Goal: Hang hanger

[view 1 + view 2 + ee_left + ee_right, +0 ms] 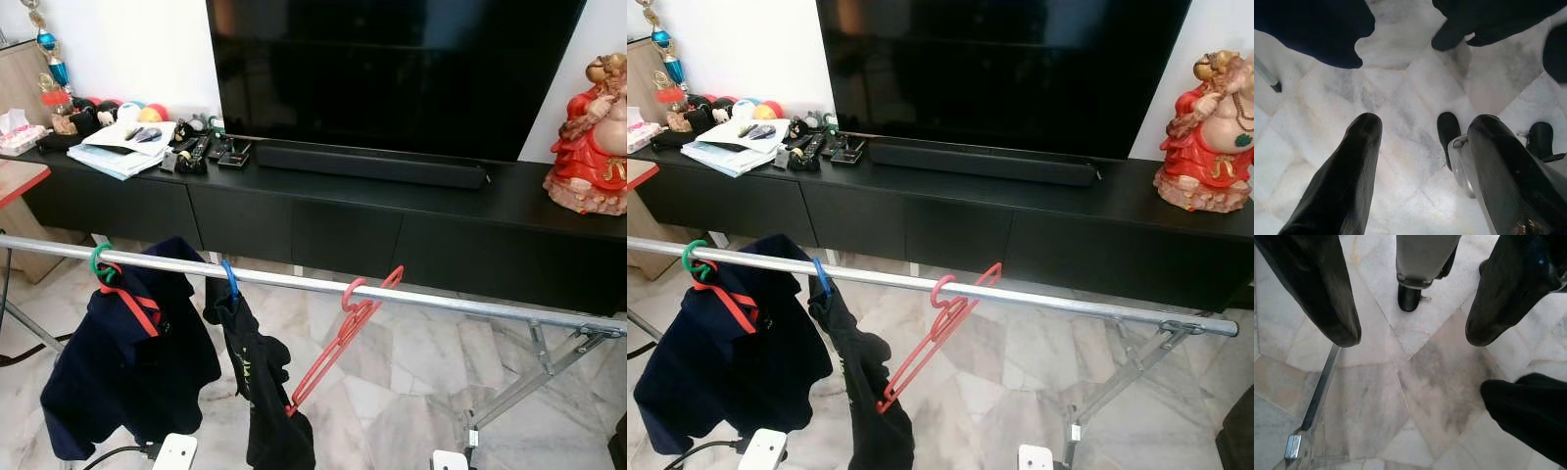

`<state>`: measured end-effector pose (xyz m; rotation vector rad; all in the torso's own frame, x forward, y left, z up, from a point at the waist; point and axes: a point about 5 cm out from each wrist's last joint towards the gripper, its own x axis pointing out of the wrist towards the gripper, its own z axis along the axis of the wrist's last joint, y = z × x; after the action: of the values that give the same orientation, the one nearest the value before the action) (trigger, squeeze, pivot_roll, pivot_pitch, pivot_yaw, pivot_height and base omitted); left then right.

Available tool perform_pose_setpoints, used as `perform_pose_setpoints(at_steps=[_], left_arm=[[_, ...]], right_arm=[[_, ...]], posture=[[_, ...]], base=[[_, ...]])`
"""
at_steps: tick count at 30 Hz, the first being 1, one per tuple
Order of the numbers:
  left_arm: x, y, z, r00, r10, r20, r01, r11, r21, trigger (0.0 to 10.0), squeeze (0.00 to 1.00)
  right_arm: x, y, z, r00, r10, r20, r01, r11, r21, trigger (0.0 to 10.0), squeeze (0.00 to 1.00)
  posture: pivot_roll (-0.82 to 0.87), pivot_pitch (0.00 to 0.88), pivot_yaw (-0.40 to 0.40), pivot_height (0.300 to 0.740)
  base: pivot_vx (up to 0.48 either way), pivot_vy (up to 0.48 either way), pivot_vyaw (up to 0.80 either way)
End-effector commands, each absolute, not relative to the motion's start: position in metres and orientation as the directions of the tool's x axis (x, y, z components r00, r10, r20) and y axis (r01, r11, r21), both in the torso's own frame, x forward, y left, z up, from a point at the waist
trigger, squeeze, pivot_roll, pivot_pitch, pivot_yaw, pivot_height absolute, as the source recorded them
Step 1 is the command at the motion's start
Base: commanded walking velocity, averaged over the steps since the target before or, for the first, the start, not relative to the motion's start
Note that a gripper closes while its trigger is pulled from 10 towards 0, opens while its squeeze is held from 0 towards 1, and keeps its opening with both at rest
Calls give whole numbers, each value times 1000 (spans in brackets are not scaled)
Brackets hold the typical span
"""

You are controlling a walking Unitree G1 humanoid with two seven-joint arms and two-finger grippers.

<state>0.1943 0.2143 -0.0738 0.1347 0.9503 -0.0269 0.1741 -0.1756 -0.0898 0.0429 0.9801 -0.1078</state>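
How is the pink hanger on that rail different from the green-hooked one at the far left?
The pink hanger is bare and hangs skewed, its frame slanting down toward the black garment. The green-hooked hanger carries a dark navy shirt and hangs fairly straight. Both are hooked over the same metal rail.

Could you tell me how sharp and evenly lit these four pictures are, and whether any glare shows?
Left eye view: sharp and evenly lit; soft reflections on the TV screen. Right eye view: equally crisp; the rail glints mildly. Left wrist view: bright marble floor, the left claw near the lens and soft, its fingers apart. Right wrist view: floor in focus, the right claw open and slightly blurred.
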Motion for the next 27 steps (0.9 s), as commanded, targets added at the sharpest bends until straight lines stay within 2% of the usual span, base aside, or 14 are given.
perform_pose_setpoints(at_steps=[1,27], left_arm=[[189,219,-75,573,53,-818,76,990,117,10000,0],[189,219,-75,573,53,-818,76,990,117,10000,0]], right_arm=[[172,-174,-91,547,-69,-834,102,995,-16,10000,0],[172,-174,-91,547,-69,-834,102,995,-16,10000,0]], posture=[[67,0,33,740],[67,0,33,740]], base=[[0,0,0],[0,0,0]])
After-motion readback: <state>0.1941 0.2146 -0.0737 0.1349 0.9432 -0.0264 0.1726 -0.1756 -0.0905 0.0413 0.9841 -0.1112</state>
